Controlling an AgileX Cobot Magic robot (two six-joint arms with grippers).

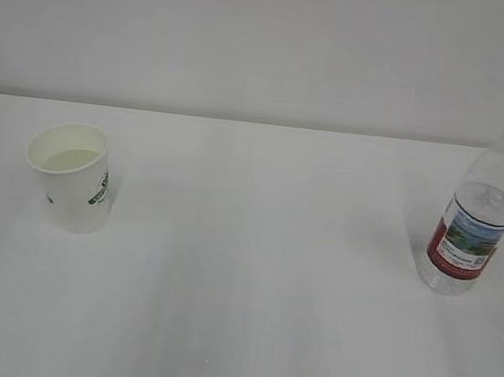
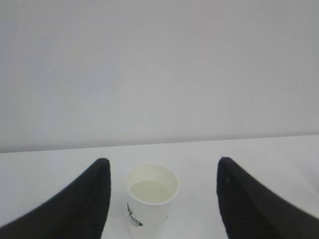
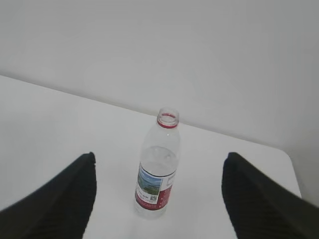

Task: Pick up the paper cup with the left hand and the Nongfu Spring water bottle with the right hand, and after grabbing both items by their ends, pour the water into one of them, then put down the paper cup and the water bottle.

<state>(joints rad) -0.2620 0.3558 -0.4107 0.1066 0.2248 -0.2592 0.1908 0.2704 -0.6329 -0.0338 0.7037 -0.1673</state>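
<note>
On surface, L side: paper cup (image 1: 68,175) upright, water (image 1: 71,160) inside
R side: Nongfu Spring water bottle (image 1: 483,212) upright, cap off, well apart from cup
My left hand (image 2: 162,172): jaws wide, cup ahead, not touching
My right hand (image 3: 159,164): jaws wide, bottle ahead, no grip

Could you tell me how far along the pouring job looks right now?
It looks not yet started. The cup holds water, but the pour is still to come. Cup and bottle both stand upright on the table, far apart. The left tool and right tool are open and grip nothing. Grasping both, pouring and putting them down are all left.
</note>
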